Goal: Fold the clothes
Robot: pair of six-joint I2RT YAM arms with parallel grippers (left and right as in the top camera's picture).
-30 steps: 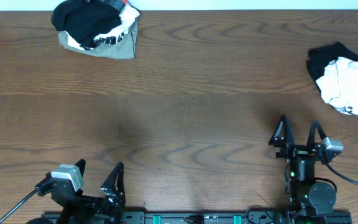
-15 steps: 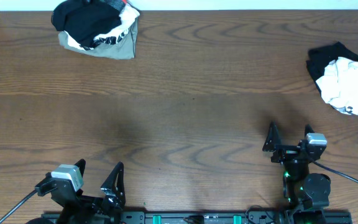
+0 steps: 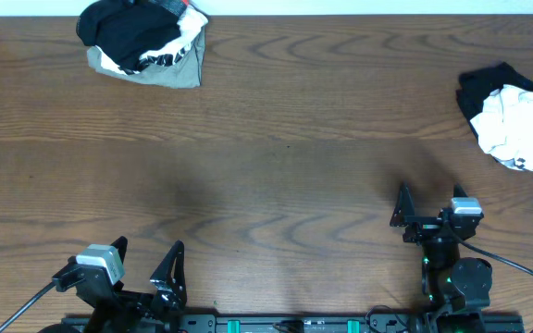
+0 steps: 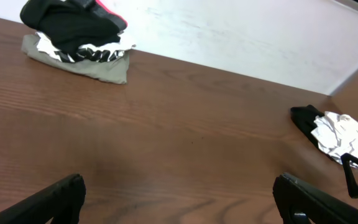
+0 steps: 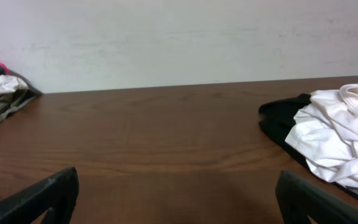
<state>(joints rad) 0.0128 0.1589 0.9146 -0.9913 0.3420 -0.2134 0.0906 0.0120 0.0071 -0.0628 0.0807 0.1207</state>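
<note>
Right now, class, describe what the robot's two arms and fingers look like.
Both arms are black. The left arm carries a silver-grey camera box beside pointed, triangular black fingers. The right arm matches it, with small green lights on its body and a black cable trailing off.

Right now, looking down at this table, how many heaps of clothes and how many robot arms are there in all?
Heaps of clothes: 2 (far-left heap, right-edge heap)
Robot arms: 2 (left arm, right arm)
Total: 4
</note>
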